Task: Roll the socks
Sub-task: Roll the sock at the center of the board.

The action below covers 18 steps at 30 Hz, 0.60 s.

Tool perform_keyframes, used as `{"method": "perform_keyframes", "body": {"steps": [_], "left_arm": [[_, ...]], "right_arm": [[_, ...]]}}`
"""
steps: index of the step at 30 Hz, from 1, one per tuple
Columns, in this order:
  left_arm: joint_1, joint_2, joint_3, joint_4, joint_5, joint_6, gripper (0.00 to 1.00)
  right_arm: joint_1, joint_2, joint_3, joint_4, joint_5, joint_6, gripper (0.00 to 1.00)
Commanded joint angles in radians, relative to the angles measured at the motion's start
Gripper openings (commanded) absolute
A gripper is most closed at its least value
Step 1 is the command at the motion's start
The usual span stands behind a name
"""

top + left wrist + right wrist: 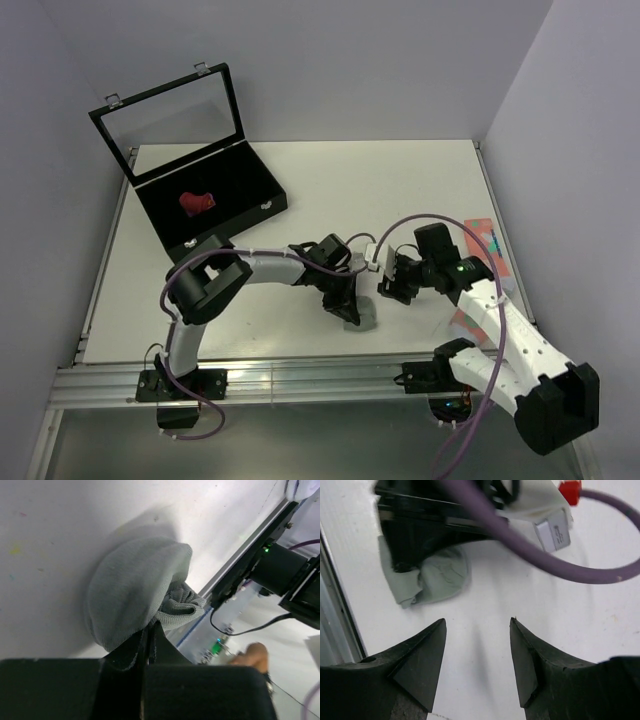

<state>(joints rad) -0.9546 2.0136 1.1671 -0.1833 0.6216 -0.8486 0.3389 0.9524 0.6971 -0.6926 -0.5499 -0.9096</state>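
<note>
Left wrist cam shows the left claw (150,631) clamped on the grey sock (132,592), which is bunched into a rounded lump on the table (60,530) near its front edge. Right claw (477,625) is spread apart nearby, gripping nothing.

The case (245,180) stands at the upper left of the top view, on the far left part of the table (330,180). Its lid (170,120) is raised behind it, and a bundled sock (196,203) lies inside it. At lower centre, near the table's front edge, lies the ankle sock (364,320). The left gripper (345,300) is on top of it, reaching in from the lower left. Just right of them, apart from the sock, is the right gripper (388,285), its arm coming from the lower right. A flat sock (487,245) lies along the table's right edge, partly beneath that arm. In the right wrist view the ankle sock sits upper left, ahead of the fingers (422,655).
</note>
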Motion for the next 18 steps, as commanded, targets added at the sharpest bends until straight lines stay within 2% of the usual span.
{"method": "perform_keyframes", "body": {"steps": [1, 6, 11, 14, 18], "left_arm": [[0.014, 0.086, 0.011, -0.208, -0.023, 0.019, 0.00], [0.016, 0.128, 0.072, -0.257, 0.003, 0.022, 0.00], [0.020, 0.154, 0.097, -0.282, 0.015, 0.026, 0.00], [0.022, 0.166, 0.103, -0.288, 0.020, 0.028, 0.00], [0.022, 0.178, 0.121, -0.306, 0.024, 0.039, 0.00]], "right_arm": [[0.029, -0.069, -0.031, -0.047, -0.073, -0.095, 0.61], [0.090, -0.076, -0.042, -0.127, -0.058, -0.144, 0.62], [0.326, -0.099, -0.142, -0.056, 0.071, -0.066, 0.60], [0.406, -0.101, -0.182, -0.019, 0.110, -0.042, 0.60], [0.451, -0.125, -0.215, 0.044, 0.160, -0.040, 0.60]]}}
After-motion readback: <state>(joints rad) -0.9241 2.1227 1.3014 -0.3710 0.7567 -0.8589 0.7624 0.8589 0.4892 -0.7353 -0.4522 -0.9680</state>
